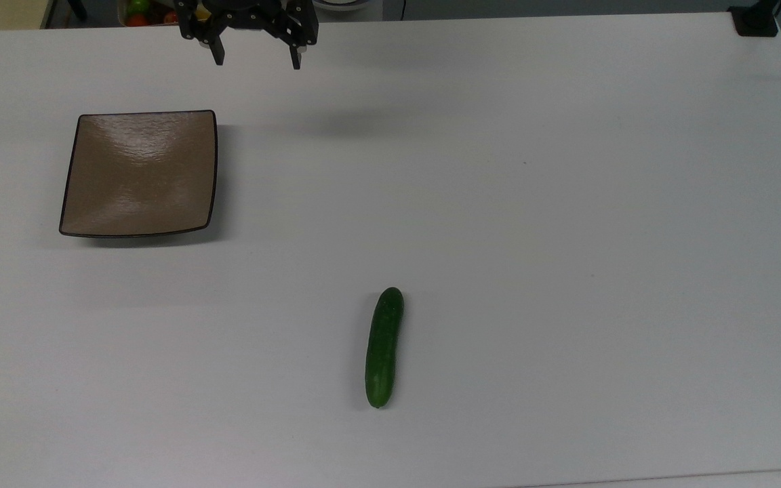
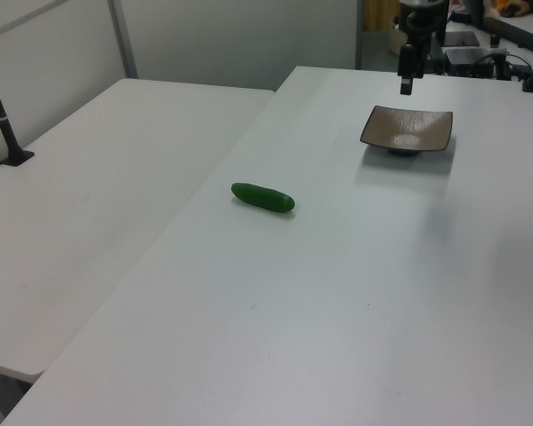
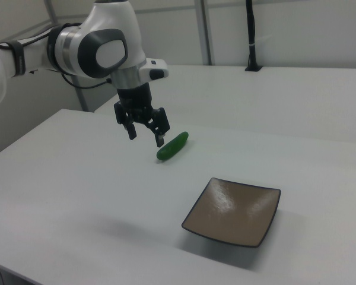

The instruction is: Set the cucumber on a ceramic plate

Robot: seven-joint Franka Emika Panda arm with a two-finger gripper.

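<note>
White table in a plain workroom, pale partition walls behind, a second white table alongside in the left view. Plate bare, toward the top view's left; cucumber lying flat on the table, well apart from it, toward the top view's lower middle. Gripper raised above the table near the top view's upper edge, jaws wide, holding nothing. Judged stage: approach, pick not yet begun. Next move: travel over the cucumber, descend, close across its narrow width.
</note>
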